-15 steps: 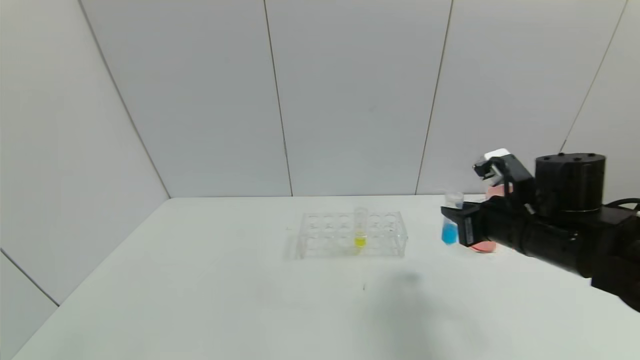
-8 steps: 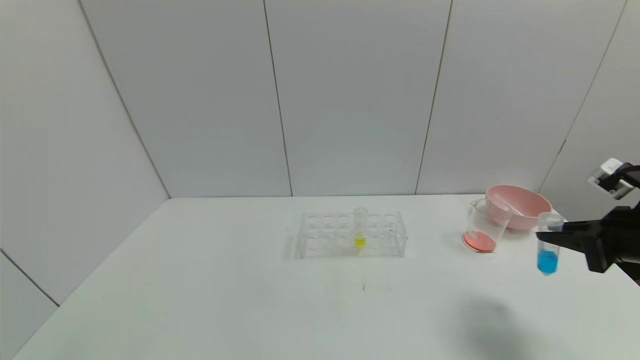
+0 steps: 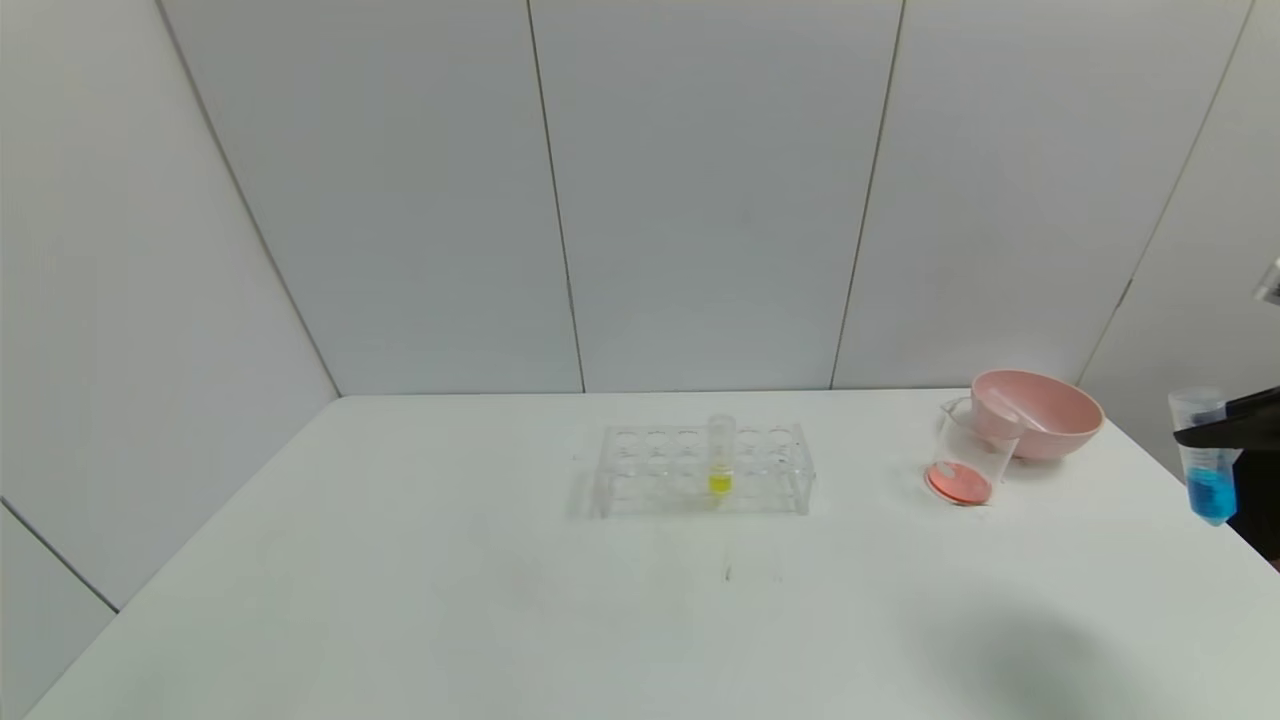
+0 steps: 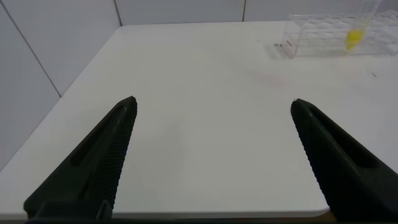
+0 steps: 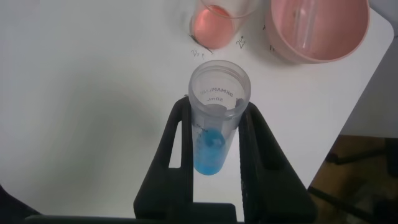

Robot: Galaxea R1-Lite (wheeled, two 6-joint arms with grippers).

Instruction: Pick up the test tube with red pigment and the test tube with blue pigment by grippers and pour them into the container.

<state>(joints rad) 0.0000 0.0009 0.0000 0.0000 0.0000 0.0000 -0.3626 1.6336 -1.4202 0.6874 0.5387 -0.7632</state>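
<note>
My right gripper (image 3: 1222, 436) is at the table's far right edge, shut on the test tube with blue pigment (image 3: 1207, 462), which hangs upright above the table. In the right wrist view the fingers clamp the tube (image 5: 215, 127) just under its rim, with my gripper (image 5: 216, 118) around it. The container (image 3: 966, 463), a clear beaker with orange-red liquid at its bottom, stands left of the tube; it also shows in the right wrist view (image 5: 217, 17). No tube with red liquid is in view. My left gripper (image 4: 212, 107) is open and empty over bare table.
A pink bowl (image 3: 1058, 420) stands behind the beaker with a clear empty tube (image 3: 1000, 407) lying in it. A clear rack (image 3: 640, 470) at mid-table holds a yellow-liquid tube (image 3: 720, 460). The table's right edge is under my right gripper.
My right gripper has carried the blue tube rightward, from in front of the beaker to the table's right edge. The beaker and bowl are now uncovered.
</note>
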